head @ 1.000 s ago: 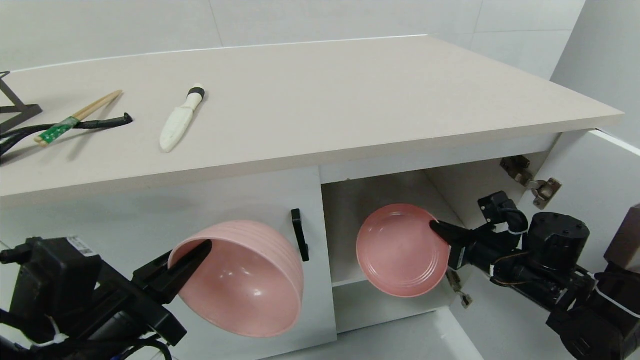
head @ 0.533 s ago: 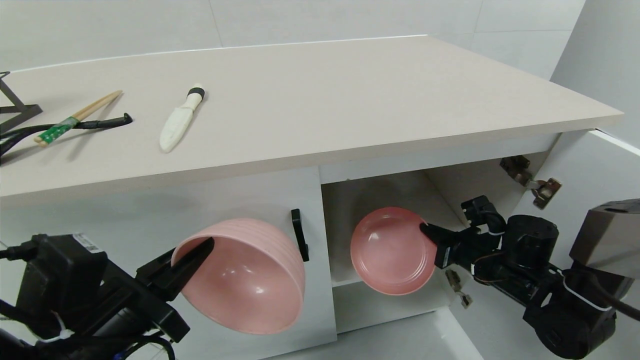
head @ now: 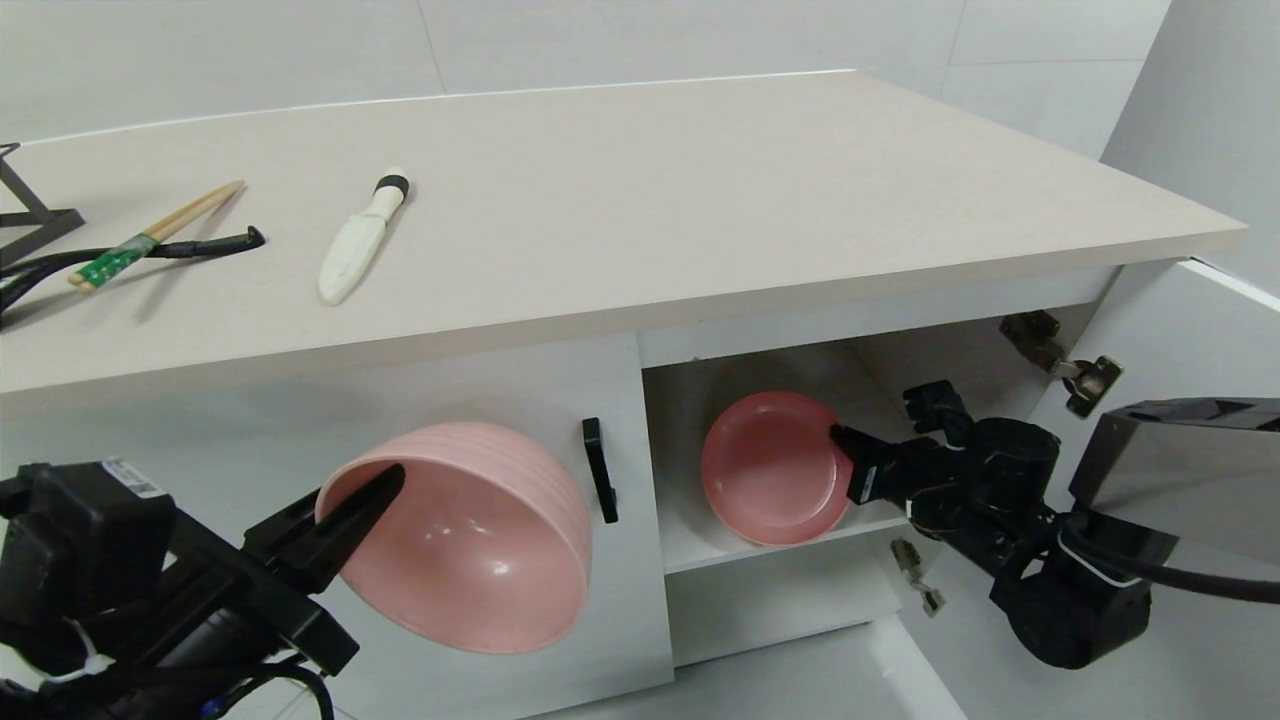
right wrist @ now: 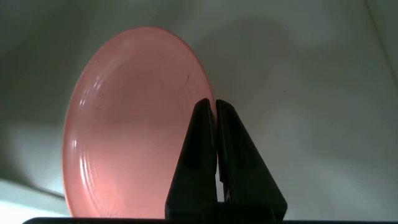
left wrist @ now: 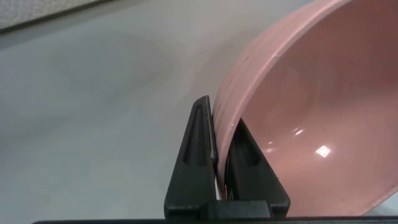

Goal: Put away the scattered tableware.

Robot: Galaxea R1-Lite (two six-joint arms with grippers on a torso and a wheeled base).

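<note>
My left gripper (head: 365, 495) is shut on the rim of a ribbed pink bowl (head: 470, 545), held tilted in front of the closed left cabinet door (head: 480, 390); the left wrist view has the bowl (left wrist: 311, 118) clamped between both fingers (left wrist: 200, 140). My right gripper (head: 842, 445) is shut on the edge of a pink plate (head: 772, 468), held on edge inside the open right cabinet compartment, low over its shelf (head: 700, 535). In the right wrist view the plate (right wrist: 127, 118) stands against the dim cabinet interior. Chopsticks (head: 150, 235) and a white knife (head: 360, 240) lie on the countertop (head: 700, 190).
The right cabinet door (head: 1190, 340) swings open at far right, its hinges (head: 1085, 380) exposed. A black handle (head: 598, 470) sticks out of the left door near the bowl. Black cables (head: 60, 262) and a black stand (head: 25, 205) sit at the countertop's left end.
My right arm has pushed the plate farther back into the open compartment and lowered it toward the shelf. The left gripper with the bowl has barely moved.
</note>
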